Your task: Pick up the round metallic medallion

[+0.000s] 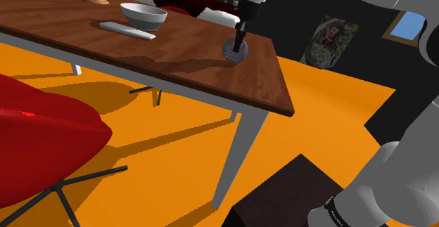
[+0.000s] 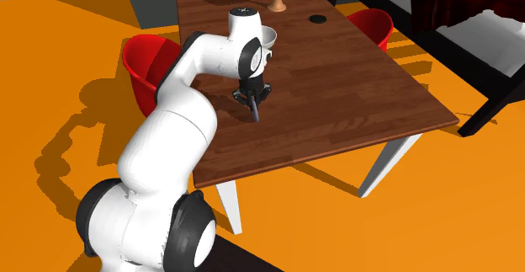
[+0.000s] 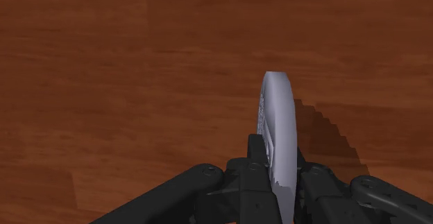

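The medallion (image 3: 279, 112) is a round grey metallic disc standing on edge, clasped between my two black fingers. My gripper (image 3: 277, 154) is shut on its lower part, with the brown wooden table (image 3: 125, 84) beneath and the disc's shadow falling beside it. In the shoulder view the gripper (image 1: 240, 44) points down over the table (image 1: 211, 78) near its right end, and the medallion (image 1: 235, 53) hangs at the fingertips. The second exterior view shows the gripper (image 2: 253, 110) over the table's middle (image 2: 336, 102); whether the disc touches the wood I cannot tell.
A white bowl (image 1: 143, 15) and a flat grey bar (image 1: 126, 30) lie further along the table. A wooden stand (image 2: 277, 1) and a small black disc (image 2: 317, 18) sit at the far end. Red chairs (image 1: 42, 141) (image 2: 147, 60) flank the table. The table edge (image 1: 281, 109) is close.
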